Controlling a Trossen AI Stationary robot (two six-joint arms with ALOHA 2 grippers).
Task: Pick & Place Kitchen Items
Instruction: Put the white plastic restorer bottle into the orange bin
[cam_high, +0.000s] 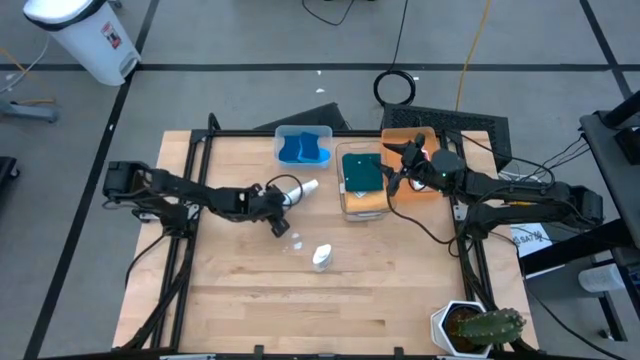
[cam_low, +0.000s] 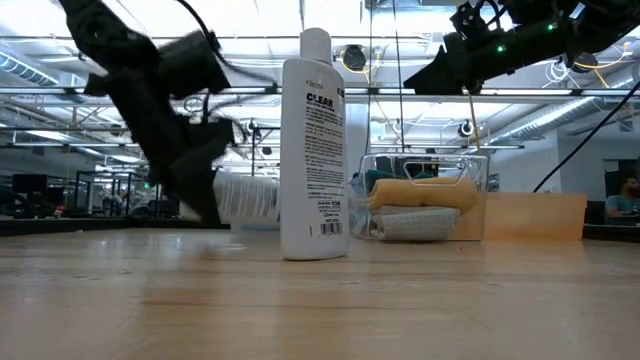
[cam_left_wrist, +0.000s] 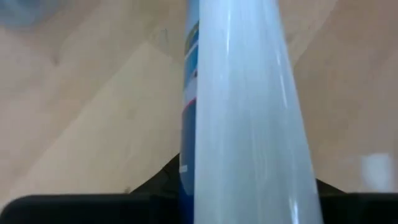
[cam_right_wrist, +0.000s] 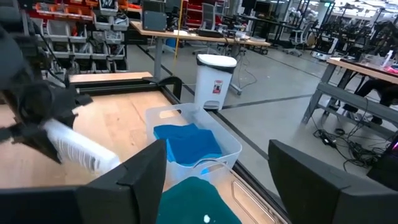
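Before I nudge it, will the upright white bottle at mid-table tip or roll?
The upright white bottle stands tall on a narrow base, so a high push would probably tip it. Its flattened body suggests it would then lie flat, not roll. It looks like smooth plastic, possibly slippery.

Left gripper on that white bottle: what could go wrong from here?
1. The left gripper grips the lying white bottle near one end, so its free end may sag or twist out on lifting.
2. A second white bottle stands upright close by; a low swing could topple it.
3. The right gripper, fingers open, hovers over the clear bin of folded cloths, so a drop-off there risks the arms colliding.
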